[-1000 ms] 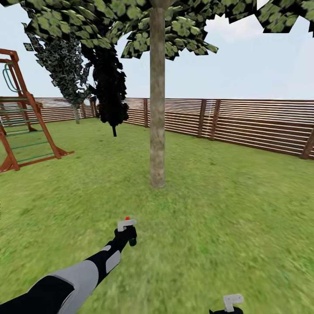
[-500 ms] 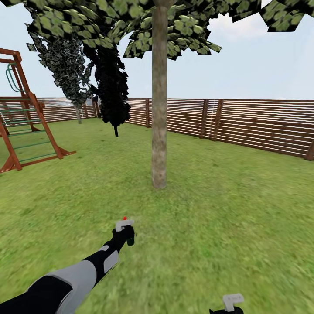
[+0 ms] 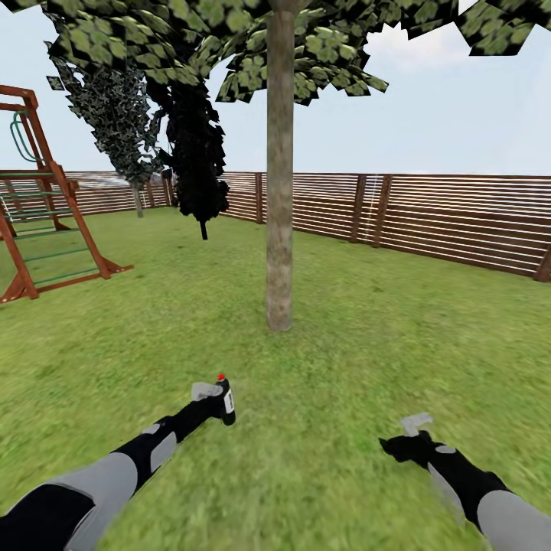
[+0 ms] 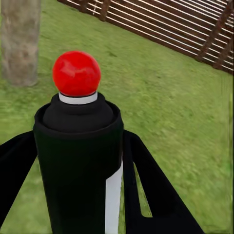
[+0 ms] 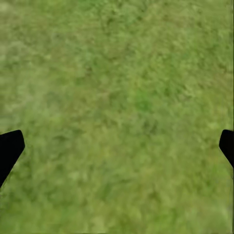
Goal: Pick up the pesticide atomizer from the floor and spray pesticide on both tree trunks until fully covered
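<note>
The pesticide atomizer is a small dark bottle with a red dot on top. It sits in the left gripper, out in front of the robot and above the lawn. From the left wrist camera the atomizer stands upright between 2 black fingers, which press on its sides, so the claw is clamped on it. A white stripe runs down the bottle there. No words or label can be read on it.

Straight ahead of the bottle, a good way off, stands 1 tree trunk, grey-brown and straight, with flat green leaves spread wide above. The trunk also shows in the left wrist camera.

The right gripper reaches out low over the grass. In the right wrist camera its 2 black fingertips sit far apart with only grass between them, so that claw is spread wide.

A brown slat fence runs behind the tree. A wooden play tower stands off to the left, and a dark narrow tree grows near the fence.
</note>
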Available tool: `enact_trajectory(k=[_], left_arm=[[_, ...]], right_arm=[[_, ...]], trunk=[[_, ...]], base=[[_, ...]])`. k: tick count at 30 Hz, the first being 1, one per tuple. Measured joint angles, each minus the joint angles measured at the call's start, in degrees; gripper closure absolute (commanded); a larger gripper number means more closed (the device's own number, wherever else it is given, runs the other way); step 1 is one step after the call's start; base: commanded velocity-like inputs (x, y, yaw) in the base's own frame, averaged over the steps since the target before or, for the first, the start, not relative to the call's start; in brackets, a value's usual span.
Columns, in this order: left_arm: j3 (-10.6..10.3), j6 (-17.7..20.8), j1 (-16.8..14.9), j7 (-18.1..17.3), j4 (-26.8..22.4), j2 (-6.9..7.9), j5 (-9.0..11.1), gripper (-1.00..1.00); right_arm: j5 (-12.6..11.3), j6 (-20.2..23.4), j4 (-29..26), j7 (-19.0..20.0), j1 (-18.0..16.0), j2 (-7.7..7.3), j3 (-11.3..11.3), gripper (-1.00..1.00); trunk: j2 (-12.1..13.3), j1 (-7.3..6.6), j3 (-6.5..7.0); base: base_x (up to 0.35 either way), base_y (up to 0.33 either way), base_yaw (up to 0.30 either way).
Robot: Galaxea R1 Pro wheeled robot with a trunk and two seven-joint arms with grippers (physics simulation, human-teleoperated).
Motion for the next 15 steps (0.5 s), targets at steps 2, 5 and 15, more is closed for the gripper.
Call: enact_trajectory(k=[2, 5, 15], left_arm=[[-0.1, 4.9, 0.0, -1.3, -3.6, 0.71, -0.6, 1.00], [-0.2, 9.4, 0.0, -2.8, -8.0, 1.17, -5.5, 1.00], [0.3, 10.8, 0.0, -25.9, -9.4, 3.05, -8.4, 1.00]], right_arm=[[2.1, 3.5, -0.3, 3.0, -4.9, -0.57, 0.0, -1.00], [2.9, 7.9, -0.4, 11.2, -10.8, -0.73, 0.0, -1.00], [2.7, 13.1, -7.9, 54.1, -21.4, 1.40, -0.2, -1.00]], trunk=[[0.0, 0.00, 0.00], [0.0, 0.00, 0.00], [0.0, 0.00, -0.01]], base=[[0.000, 0.000, 0.000], [0.000, 0.000, 0.000], [0.000, 0.000, 0.000]])
